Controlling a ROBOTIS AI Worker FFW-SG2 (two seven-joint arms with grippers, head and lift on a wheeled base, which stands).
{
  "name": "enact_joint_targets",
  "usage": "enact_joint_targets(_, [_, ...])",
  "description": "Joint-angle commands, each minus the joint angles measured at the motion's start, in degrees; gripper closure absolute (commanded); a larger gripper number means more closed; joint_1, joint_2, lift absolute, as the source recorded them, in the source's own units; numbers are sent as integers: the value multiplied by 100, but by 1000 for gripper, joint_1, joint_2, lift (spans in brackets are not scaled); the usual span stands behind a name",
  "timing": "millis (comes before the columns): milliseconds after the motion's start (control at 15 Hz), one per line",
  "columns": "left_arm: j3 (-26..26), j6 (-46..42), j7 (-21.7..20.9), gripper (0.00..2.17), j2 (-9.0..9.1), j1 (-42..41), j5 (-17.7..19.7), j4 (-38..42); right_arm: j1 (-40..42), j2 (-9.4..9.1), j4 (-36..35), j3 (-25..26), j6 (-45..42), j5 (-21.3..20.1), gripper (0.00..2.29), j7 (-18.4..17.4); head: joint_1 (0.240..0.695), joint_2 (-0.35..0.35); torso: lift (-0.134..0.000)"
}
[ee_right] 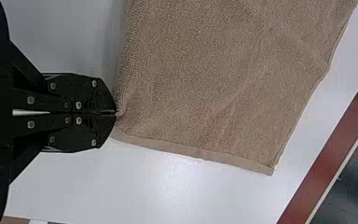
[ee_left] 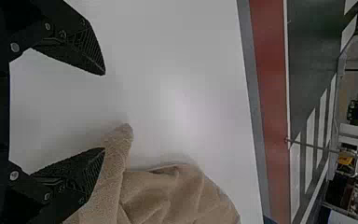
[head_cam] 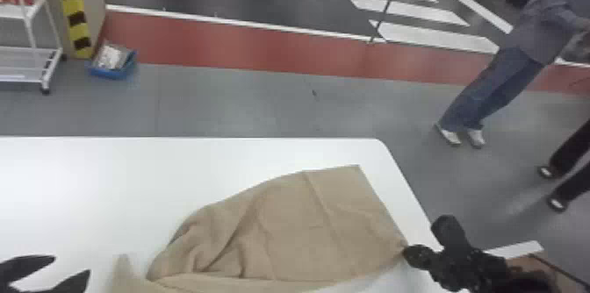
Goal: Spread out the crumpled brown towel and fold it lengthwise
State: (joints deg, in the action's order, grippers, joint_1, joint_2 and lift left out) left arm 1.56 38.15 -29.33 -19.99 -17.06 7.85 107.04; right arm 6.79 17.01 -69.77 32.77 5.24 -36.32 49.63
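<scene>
Brown towel point(head_cam: 307, 226) on the white table point(head_cam: 66, 191), toward the table's right edge. True long axis hard to fix under the folds; as lying now, longest from the table's left toward its right. Fairly flat nearest the table's right edge, with a straight hem point(ee_right: 205, 154); bunched toward the table's middle, with a loose tip point(ee_left: 121, 135) poking out on the side of the table's left.

At the table's right edge, right gripper point(ee_right: 115, 113), fingers pressed together on the towel's border, at or near a corner. Farther toward the table's left, left gripper point(head_cam: 72, 266), its 2 fingers spread wide, nothing pinched. From those fingers, loose tip just beside, in the direction of the table's right edge; contact with the nearer finger impossible to tell. For the bunched end, left arm clearly nearer.

Judged as partway through spreading, with the lengthwise fold to come. Next, probably: bring the left fingers toward the table's right edge, close on the loose tip, then draw toward the table's left against the right hold, straightening the folds. Main risk: catching several bunched layers instead of the border, or nudging the tip toward the table's middle. Soft cloth, likely to wrinkle again under an uneven pull.

On the floor beyond the table's far edge, a blue tray point(head_cam: 112, 71).
</scene>
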Motion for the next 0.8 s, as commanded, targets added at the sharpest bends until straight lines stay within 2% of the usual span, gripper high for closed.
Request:
enact_joint_targets(0, [178,83,6,360,22,300,-3,-174,51,-40,-11,2,0,-7,1592,-23,695,-350,0])
enact_joint_targets(200, [591,277,15,370,66,599,-293,-456,130,-40,-2,54,-18,-69,1592,-67,695,-350,0])
enact_joint_targets(333, [662,364,-3,505,136,616,-249,-508,165,-5,-2,90,-53,-69,1592,-67,695,-350,0])
enact_joint_targets(533, [943,821,6,508,224,722,-346,-508,174,4,7,107,-53,-69,1592,-67,695,-350,0])
enact_joint_targets(733, [978,1261,-73,505,250,801,-223,-473,183,21,7,107,-71,-69,1592,-67,695,-350,0])
